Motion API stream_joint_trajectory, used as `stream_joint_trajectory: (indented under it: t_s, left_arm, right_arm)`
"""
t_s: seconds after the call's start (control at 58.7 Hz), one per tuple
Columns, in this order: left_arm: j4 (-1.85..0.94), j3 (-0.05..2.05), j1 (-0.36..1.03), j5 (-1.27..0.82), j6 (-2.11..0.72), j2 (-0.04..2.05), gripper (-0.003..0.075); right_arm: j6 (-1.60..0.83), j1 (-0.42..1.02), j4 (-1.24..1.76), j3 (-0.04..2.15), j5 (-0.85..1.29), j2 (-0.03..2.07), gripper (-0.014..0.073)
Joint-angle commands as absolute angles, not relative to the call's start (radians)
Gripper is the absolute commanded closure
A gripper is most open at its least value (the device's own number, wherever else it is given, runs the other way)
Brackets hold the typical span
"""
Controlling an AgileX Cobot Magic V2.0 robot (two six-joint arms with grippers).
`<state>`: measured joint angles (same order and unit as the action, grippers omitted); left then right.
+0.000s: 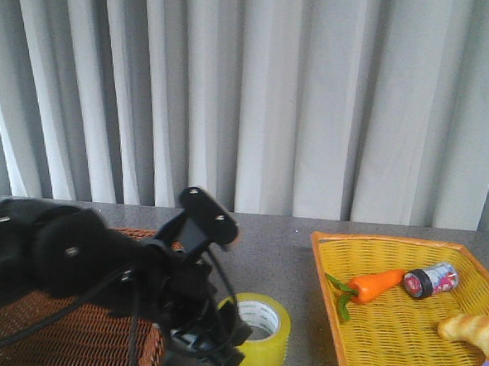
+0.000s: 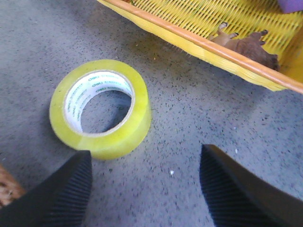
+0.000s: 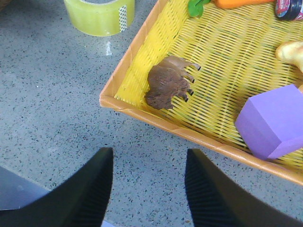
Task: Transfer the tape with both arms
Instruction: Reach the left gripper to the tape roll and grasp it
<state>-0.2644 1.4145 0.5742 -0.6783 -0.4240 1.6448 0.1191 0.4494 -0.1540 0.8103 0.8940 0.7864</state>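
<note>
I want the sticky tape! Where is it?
In the front view the tape lies flat on the grey table, between the brown basket and the yellow tray.

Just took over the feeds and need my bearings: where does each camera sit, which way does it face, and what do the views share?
Front view: behind the robot, facing forward over the table toward the curtain; the left arm reaches to the tape.
Left wrist view: on the left arm, looking down at the tape; open left hand showing.
Right wrist view: on the right arm, above the yellow basket corner; open right hand showing.
Shared: all three show the tape and the yellow basket.
</note>
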Motion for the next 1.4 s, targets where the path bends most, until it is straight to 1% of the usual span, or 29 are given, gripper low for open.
stream_joint_trajectory:
  t_s: [0.0, 0.307, 0.562, 0.784, 0.954, 1.022, 1.091, 1.261, 1.38]
  left_arm:
    - [-0.283, 1.523, 0.581, -0.69, -0.405, 1.689, 0.0271]
    - [-0.265, 1.719, 0.581, -0.784, -0.395, 1.885, 0.0272]
    - [-0.266, 1.846, 0.581, -0.841, -0.408, 2.001, 0.0273]
    - [-0.266, 1.925, 0.581, -0.886, -0.417, 2.087, 0.0273]
    - [-0.266, 1.936, 0.581, -0.891, -0.438, 2.12, 0.0282]
    - [-0.266, 1.936, 0.581, -0.892, -0.438, 2.127, 0.031]
    - [-0.264, 1.936, 0.581, -0.891, -0.438, 2.13, 0.036]
    - [-0.265, 1.936, 0.581, -0.891, -0.438, 2.128, 0.0536]
    - [-0.265, 1.936, 0.581, -0.892, -0.438, 2.126, 0.0617]
  right_arm:
    - [0.117, 0.444, -0.173, 0.833, 0.84, 0.783, 0.0248]
    - [0.117, 0.444, -0.173, 0.833, 0.84, 0.783, 0.0248]
    - [0.117, 0.444, -0.173, 0.833, 0.84, 0.783, 0.0248]
    - [0.117, 0.444, -0.173, 0.833, 0.847, 0.783, 0.0248]
    - [0.117, 0.444, -0.173, 0.833, 0.855, 0.783, 0.0248]
    - [0.117, 0.444, -0.173, 0.833, 0.855, 0.783, 0.0248]
    - [0.117, 0.444, -0.173, 0.833, 0.855, 0.783, 0.0248]
    - [0.117, 0.444, -0.173, 0.833, 0.855, 0.783, 0.0248]
    - [0.117, 0.444, -0.173, 0.833, 0.855, 0.783, 0.0248]
